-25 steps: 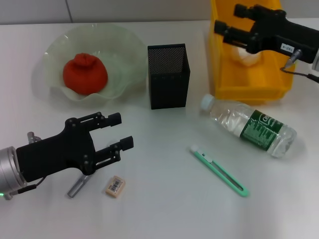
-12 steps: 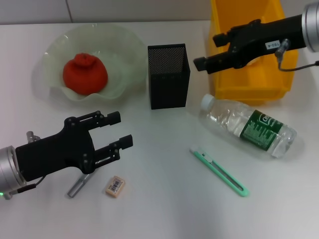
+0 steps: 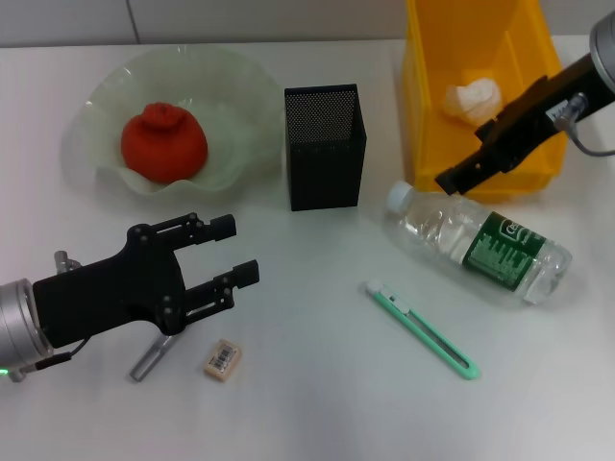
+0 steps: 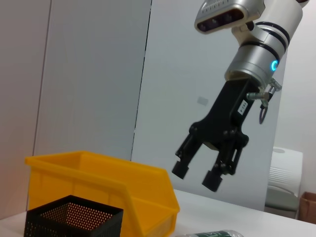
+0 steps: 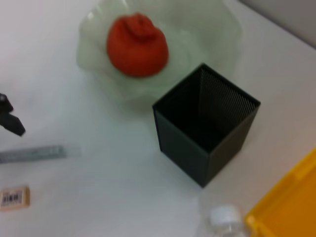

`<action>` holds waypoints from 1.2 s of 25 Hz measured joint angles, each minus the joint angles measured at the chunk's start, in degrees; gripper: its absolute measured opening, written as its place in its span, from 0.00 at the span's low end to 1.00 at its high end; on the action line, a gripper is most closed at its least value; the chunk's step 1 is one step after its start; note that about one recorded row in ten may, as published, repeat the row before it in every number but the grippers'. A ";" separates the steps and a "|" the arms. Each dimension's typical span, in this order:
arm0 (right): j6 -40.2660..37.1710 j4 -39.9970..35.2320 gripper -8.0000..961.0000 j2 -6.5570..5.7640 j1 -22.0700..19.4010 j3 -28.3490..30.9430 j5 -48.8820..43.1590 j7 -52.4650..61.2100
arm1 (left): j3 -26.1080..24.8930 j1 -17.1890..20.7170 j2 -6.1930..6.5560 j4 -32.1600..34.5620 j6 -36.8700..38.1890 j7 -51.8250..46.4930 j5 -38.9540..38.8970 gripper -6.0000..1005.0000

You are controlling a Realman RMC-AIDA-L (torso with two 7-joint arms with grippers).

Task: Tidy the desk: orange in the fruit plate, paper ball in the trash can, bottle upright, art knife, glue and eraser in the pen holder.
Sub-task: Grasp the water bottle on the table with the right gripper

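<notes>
The orange [image 3: 163, 144] lies in the pale green fruit plate [image 3: 106, 91]. A white paper ball [image 3: 474, 99] rests inside the yellow trash can [image 3: 423, 115]. On its side at the right lies the clear bottle [image 3: 480, 245], cap toward the black mesh pen holder [image 3: 325, 144]. The green art knife [image 3: 421, 329], tan eraser [image 3: 222, 359] and grey glue stick [image 3: 154, 357] lie on the desk. My right gripper [image 3: 464, 161] hangs open and empty above the bottle's cap end, and shows in the left wrist view [image 4: 197, 175]. My left gripper [image 3: 235, 250] is open above the glue stick.
The white desk's far edge meets a grey wall. The right wrist view looks down on the pen holder [image 5: 205, 128], orange [image 5: 137, 44], bottle cap [image 5: 223, 217], glue stick [image 5: 32, 153] and eraser [image 5: 12, 197].
My right gripper has swung from over the trash can forward and down to above the bottle's cap end, uncovering the paper ball in the can. The left arm has stayed put.
</notes>
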 joint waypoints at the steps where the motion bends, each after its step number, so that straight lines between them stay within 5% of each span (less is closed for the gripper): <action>1: -0.49 0.15 0.87 0.02 -0.03 -0.18 -0.38 0.21 | 0.00 0.00 0.00 -0.08 -0.01 0.00 0.00 0.60; 30: 2.67 12.01 0.87 0.23 0.92 -5.68 -11.35 2.03 | 0.00 -0.12 -0.09 -0.33 -0.03 0.00 0.26 0.60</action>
